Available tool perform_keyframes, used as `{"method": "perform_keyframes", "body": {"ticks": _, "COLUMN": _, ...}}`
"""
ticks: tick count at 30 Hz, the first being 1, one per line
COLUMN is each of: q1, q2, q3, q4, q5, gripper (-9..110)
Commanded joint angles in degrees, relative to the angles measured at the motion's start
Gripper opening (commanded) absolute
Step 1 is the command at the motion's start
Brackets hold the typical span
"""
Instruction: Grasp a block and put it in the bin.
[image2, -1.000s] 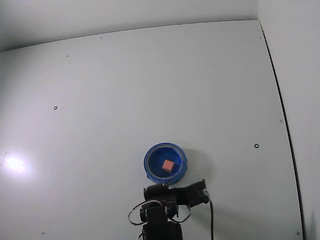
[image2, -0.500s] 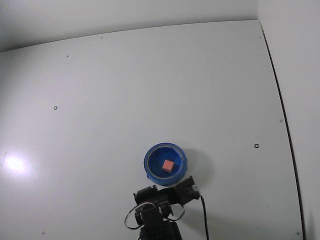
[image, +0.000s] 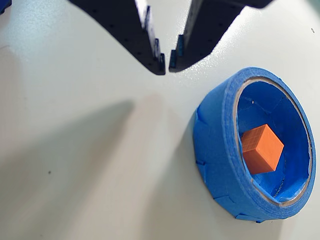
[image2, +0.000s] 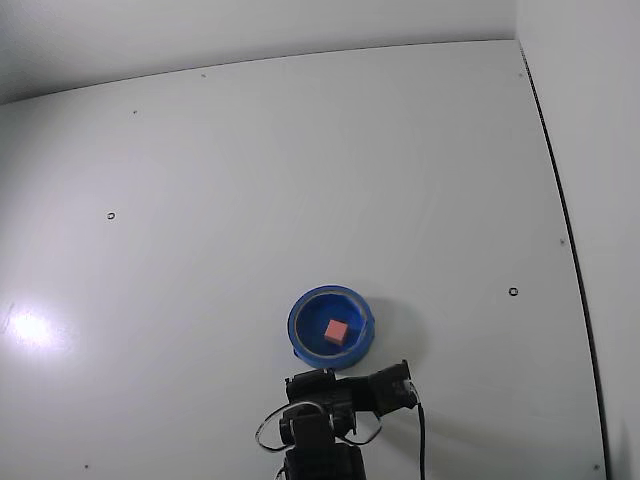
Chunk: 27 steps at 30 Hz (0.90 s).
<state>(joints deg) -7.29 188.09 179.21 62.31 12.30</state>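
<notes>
Block (image: 261, 148) sits inside bin (image: 216, 145), on its floor, one corner up — reads orange in wrist view, salmon in fixed view (image2: 336, 331). Bin (image2: 300, 318) rests on white surface (image2: 300, 170), just above arm base in fixed view. Gripper (image: 167, 62) enters wrist view from top edge, off to the left of bin, w/ nothing held. Jaws nearly together: tips separated by a thin gap, widening toward top of frame. Jaws clear of bin rim, not touching it. Black arm (image2: 330, 420) at bottom of fixed view; cable (image2: 421, 440) trails on its right.
</notes>
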Motion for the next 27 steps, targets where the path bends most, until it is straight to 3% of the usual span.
{"method": "perform_keyframes", "body": {"ticks": 1, "q1": 0.7, "q2": 0.53, "q3": -1.05, "q4": -0.88, "q5": -0.44, "gripper": 0}}
{"method": "perform_keyframes", "body": {"ticks": 27, "q1": 1.14, "q2": 0.53, "q3": -0.62, "q4": -0.88, "q5": 0.18, "gripper": 0}}
